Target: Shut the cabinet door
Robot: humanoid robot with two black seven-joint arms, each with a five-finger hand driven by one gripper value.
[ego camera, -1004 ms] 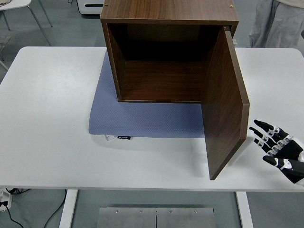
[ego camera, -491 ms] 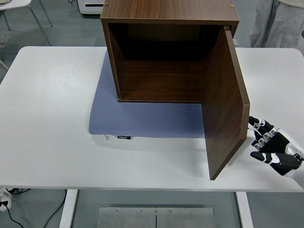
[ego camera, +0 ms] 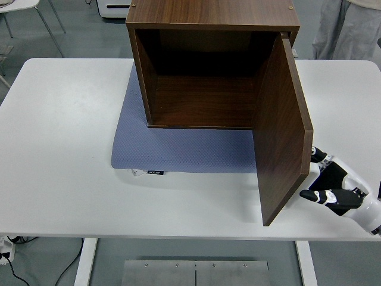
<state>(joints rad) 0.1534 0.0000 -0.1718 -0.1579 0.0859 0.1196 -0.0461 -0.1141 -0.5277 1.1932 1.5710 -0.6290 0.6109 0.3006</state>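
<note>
since the earlier frames the right hand [ego camera: 334, 186] has moved in from the right toward the cabinet door [ego camera: 283, 131], and it now sits just beside the door's outer face near the free edge, low over the tabletop [ego camera: 65, 131]. a second ago its fingers were fanned out and well clear of the door; now they are loosely extended and hold nothing, their tips at or behind the door's edge, and contact cannot be made out. the door and cabinet [ego camera: 213, 59] have not shifted.

the cabinet stands at the far middle of the tabletop, on a blue mat [ego camera: 178, 146], with its open front facing the near edge. the door is hinged on the cabinet's right side and swung wide open, so it juts out toward the near edge, its free edge nearest the camera and its long axis running from the hinge forward. the inside is dark and looks empty.

a person's legs [ego camera: 348, 27] show at the top right.
</note>
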